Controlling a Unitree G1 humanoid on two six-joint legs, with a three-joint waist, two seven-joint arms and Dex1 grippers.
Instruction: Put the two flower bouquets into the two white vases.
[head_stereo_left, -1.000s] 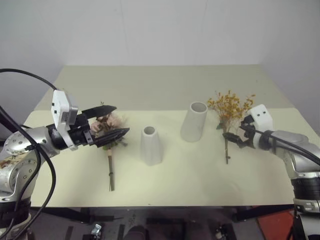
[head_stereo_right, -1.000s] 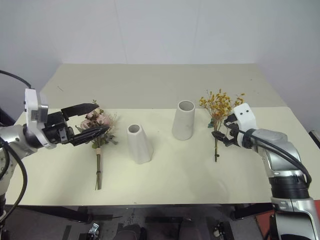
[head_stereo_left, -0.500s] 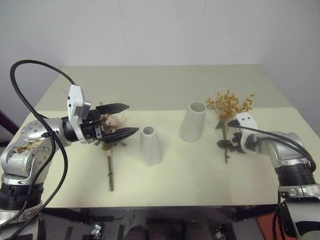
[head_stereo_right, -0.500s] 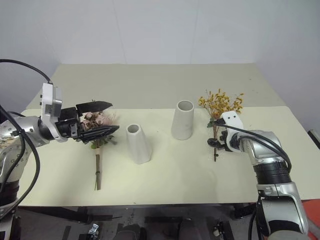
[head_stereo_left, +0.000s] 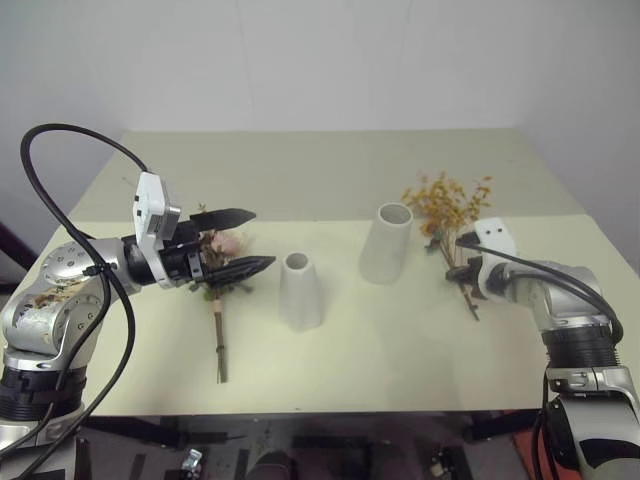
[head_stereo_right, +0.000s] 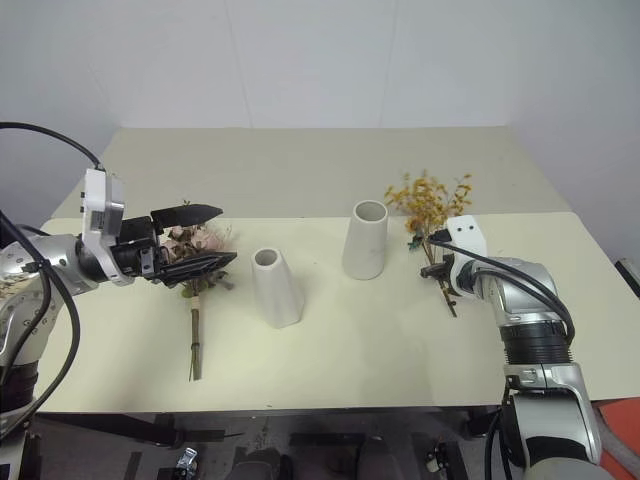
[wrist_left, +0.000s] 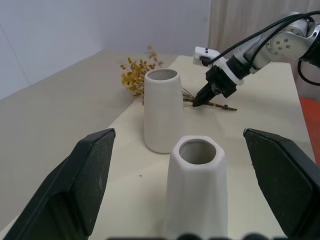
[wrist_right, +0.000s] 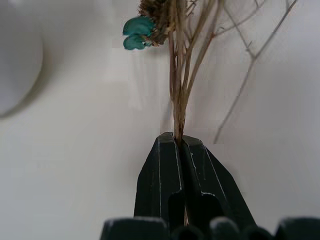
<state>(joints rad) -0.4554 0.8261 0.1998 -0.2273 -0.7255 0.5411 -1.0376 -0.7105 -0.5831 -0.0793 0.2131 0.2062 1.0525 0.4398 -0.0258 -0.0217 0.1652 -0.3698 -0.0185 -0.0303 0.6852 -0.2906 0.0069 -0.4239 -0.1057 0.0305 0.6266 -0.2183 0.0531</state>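
Overhead, head views: cream table (head_stereo_left: 330, 180). Small cone vase (head_stereo_left: 300, 290), matte white with a narrow mouth, stands upright near the middle; taller wide-mouthed vase (head_stereo_left: 386, 243) stands upright beyond it toward the right. Pink rose bouquet (head_stereo_left: 222, 255) lies flat on the left, with grey-green leaves and a long brown stem running toward the near edge. Left gripper (head_stereo_left: 243, 240) hovers high above its blooms, jaws spread wide. Yellow-orange bouquet (head_stereo_left: 446, 200) lies right of the tall vase, its blossom head near the vase; right gripper (head_stereo_left: 462, 268) has its jaws pinched on the thin stems.

Left wrist view: both black fingers (wrist_left: 82, 180) are spread far apart and frame the cone vase, with the tall vase, the yellow sprigs and the right gripper behind.

Right wrist view: fingers (wrist_right: 167, 185) are pressed together on a bundle of thin brown stems; small teal flower (wrist_right: 136, 32) sits at the blossom base.
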